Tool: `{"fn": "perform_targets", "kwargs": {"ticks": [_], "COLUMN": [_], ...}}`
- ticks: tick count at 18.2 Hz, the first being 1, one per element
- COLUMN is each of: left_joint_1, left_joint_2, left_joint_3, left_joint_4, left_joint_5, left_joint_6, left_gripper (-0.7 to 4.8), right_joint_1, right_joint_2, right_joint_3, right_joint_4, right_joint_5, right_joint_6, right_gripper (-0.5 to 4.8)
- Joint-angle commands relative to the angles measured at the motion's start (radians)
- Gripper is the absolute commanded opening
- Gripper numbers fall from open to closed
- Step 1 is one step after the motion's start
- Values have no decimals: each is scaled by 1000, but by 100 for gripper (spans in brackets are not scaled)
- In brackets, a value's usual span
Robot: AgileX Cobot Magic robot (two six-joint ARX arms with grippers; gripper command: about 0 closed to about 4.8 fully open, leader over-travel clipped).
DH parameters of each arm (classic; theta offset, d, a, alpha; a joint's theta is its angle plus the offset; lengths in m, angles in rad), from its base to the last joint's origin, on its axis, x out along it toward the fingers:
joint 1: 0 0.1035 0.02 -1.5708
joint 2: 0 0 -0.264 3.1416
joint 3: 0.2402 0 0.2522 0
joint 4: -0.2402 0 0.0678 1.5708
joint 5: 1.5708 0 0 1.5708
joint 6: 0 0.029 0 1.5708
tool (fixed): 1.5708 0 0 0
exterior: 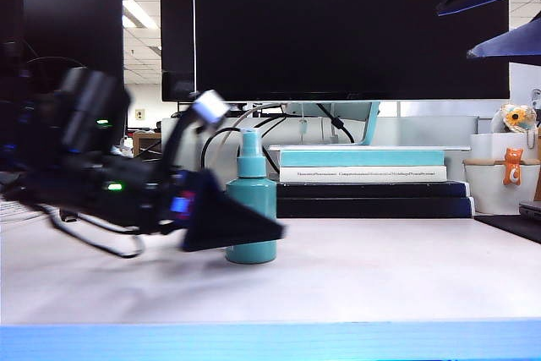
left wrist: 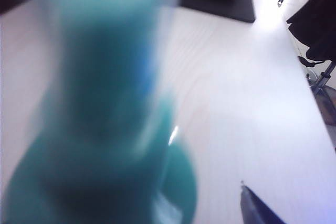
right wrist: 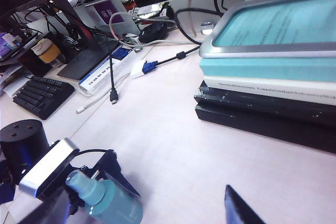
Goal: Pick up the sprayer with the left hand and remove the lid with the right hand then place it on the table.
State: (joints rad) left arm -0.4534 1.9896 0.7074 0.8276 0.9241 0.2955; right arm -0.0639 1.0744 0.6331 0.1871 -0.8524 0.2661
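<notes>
The teal sprayer stands upright on the pale table, with the clear lid over its nozzle. My left gripper is blurred with motion and open around the sprayer's lower body. One dark finger crosses in front of it and another finger shows on its far side. In the left wrist view the sprayer fills the left half of the frame as a teal blur, with one fingertip off to its side. My right gripper hangs open high at the right, holding nothing, well away from the sprayer.
A stack of books lies just behind and right of the sprayer, under a large dark monitor. A white cup with a cat figure stands at the far right. Cables and a keyboard lie further back.
</notes>
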Motion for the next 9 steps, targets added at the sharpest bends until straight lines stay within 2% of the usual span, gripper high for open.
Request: {"fn": "perform_targets", "kwargs": {"ticks": [1,9], "left_joint_1": [-11,-8], "left_joint_2": [38,60], "left_joint_3": [26,39], "left_joint_4": [57,94], "left_joint_5": [-23,-18], "left_joint_6": [-35,-102], "left_gripper": [479,457], "right_joint_1": [0,0], "right_joint_2": [-3,-3], "right_joint_3": [5,4], "right_joint_4": [-11,-21], "right_joint_5": [-3,-3], "right_joint_6": [-9,-16], "right_gripper": [378,378]}}
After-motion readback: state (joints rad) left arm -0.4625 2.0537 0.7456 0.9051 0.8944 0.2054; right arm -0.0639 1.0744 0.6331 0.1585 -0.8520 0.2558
